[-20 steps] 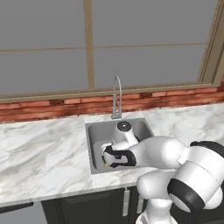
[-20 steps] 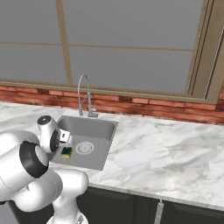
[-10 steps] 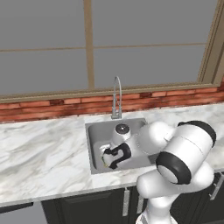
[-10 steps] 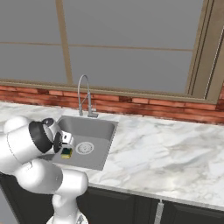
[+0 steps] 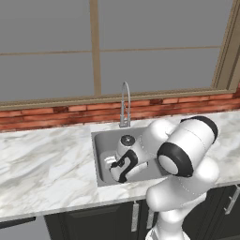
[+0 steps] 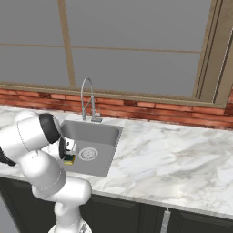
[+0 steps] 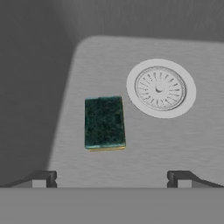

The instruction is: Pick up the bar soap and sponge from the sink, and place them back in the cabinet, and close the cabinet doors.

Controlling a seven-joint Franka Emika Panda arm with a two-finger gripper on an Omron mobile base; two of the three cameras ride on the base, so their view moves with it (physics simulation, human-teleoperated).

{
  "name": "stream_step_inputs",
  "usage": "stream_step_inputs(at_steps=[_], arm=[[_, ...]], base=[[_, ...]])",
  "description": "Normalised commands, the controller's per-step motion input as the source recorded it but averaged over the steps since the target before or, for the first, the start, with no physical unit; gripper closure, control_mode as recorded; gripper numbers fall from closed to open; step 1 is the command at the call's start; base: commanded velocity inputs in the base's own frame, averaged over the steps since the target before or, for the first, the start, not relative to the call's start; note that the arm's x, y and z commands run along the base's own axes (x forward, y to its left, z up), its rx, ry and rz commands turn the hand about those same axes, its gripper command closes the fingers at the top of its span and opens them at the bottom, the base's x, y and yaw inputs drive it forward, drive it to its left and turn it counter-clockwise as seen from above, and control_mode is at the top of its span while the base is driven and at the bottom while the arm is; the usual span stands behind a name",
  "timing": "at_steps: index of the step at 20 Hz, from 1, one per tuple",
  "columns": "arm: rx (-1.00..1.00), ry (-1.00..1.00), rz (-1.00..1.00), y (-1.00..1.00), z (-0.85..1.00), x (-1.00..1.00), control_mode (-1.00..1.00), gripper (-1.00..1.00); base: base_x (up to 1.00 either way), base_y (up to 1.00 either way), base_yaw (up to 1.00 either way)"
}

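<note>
The sponge lies flat on the floor of the sink, dark green scrub face up with a thin yellow edge showing, left of the round drain. My gripper hangs open just above the basin floor, and the sponge sits a little ahead of the gap between the fingertips. From the right base view the sponge peeks out beside my hand, inside the sink. From the left base view my arm reaches down into the sink and covers the sponge. The bar soap is out of view; the cabinet and its doors are in view.
A chrome faucet rises at the sink's back rim. White marble counter runs to both sides, with a brick backsplash and a large window behind. Dark lower cabinets sit under the counter.
The arm's upper links have swung upward and round while the hand stayed low in the sink, shifting slightly left. The sponge has not moved and the jaws remain open.
</note>
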Motion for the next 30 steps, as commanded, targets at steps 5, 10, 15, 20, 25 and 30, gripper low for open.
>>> stream_step_inputs(at_steps=[5, 10, 15, 20, 25, 30], arm=[[0.00, 0.00, 0.00, 0.05, -0.14, 0.26, -1.00, -1.00], [0.00, 0.00, 0.00, 0.01, -0.15, 0.26, -1.00, -1.00], [0.00, 0.00, 0.00, 0.07, -0.21, 0.09, -1.00, -1.00], [0.00, 0.02, 0.00, 0.15, -0.18, 0.02, -1.00, -1.00], [0.00, 0.03, 0.00, 0.21, -0.15, 0.00, -1.00, -1.00], [0.00, 0.02, 0.00, 0.22, -0.14, 0.05, -1.00, -1.00]], base=[[0.00, 0.00, 0.00], [0.00, 0.00, 0.00], [0.00, 0.00, 0.00], [0.00, 0.00, 0.00], [0.00, 0.00, 0.00], [0.00, 0.00, 0.00]])
